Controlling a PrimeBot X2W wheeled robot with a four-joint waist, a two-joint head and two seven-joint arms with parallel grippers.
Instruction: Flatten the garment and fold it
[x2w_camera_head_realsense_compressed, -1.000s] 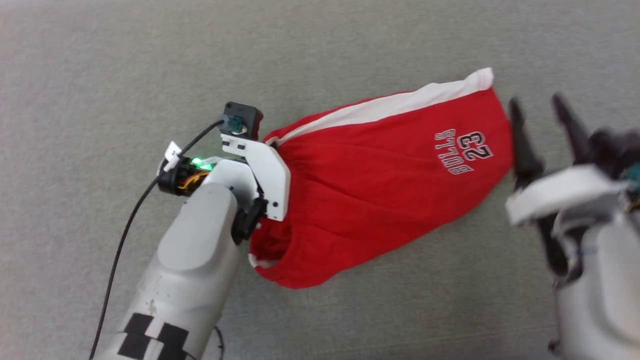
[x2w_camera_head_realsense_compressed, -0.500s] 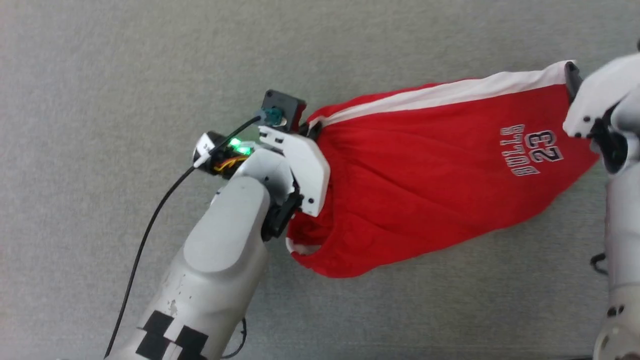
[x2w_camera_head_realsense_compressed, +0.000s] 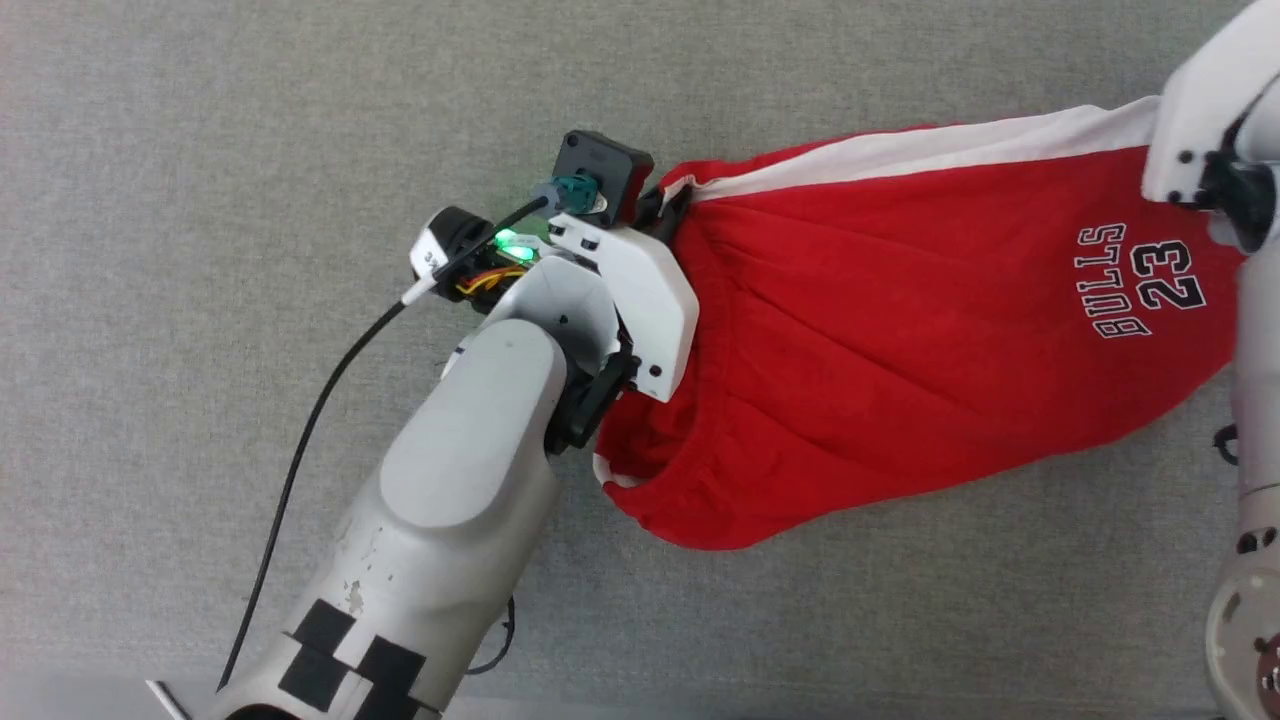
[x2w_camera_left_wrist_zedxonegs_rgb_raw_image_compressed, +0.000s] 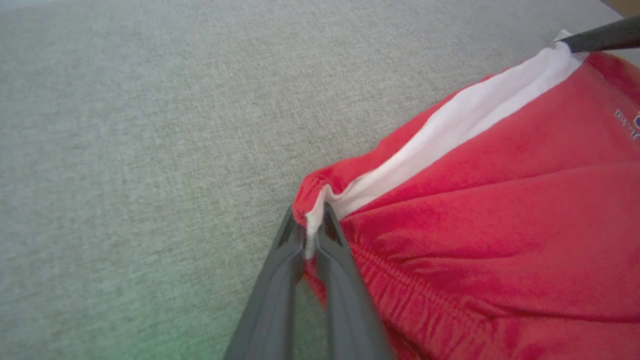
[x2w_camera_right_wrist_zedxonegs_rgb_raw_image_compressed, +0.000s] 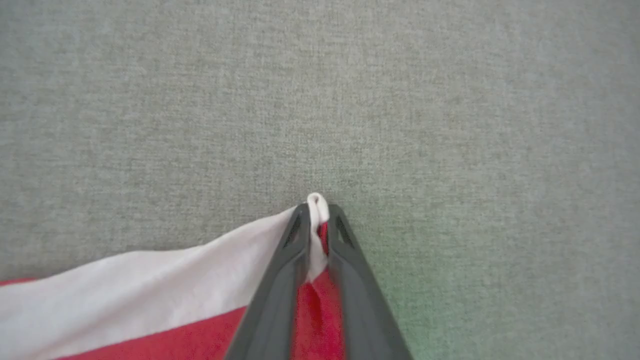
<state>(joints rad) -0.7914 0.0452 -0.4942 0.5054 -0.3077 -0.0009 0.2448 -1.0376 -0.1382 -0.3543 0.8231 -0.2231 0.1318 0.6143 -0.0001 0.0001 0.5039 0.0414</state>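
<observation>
At the waistband end of the bright red soft-fabric shorts (x2w_camera_head_realsense_compressed: 880, 370), the left pincer (x2w_camera_left_wrist_zedxonegs_rgb_raw_image_compressed: 315, 220) is seen clenched on a bunched fold of red and white cloth, as it was a second ago. At the opposite hem corner, the right pincer (x2w_camera_right_wrist_zedxonegs_rgb_raw_image_compressed: 318, 216) is now clamped on the tip of the white side stripe (x2w_camera_head_realsense_compressed: 900, 155). A second ago it was spread wide and held apart from that hem, off to one side of it. Between the two grips the stripe is drawn straighter than before, and the shorts are stretched out longer over the grey woven surface (x2w_camera_head_realsense_compressed: 200, 150). A "BULLS 23" print (x2w_camera_head_realsense_compressed: 1145, 280) is seen near the gripped hem, just beside the right wrist. The whole head view has shifted, so the camera has been moved.
</observation>
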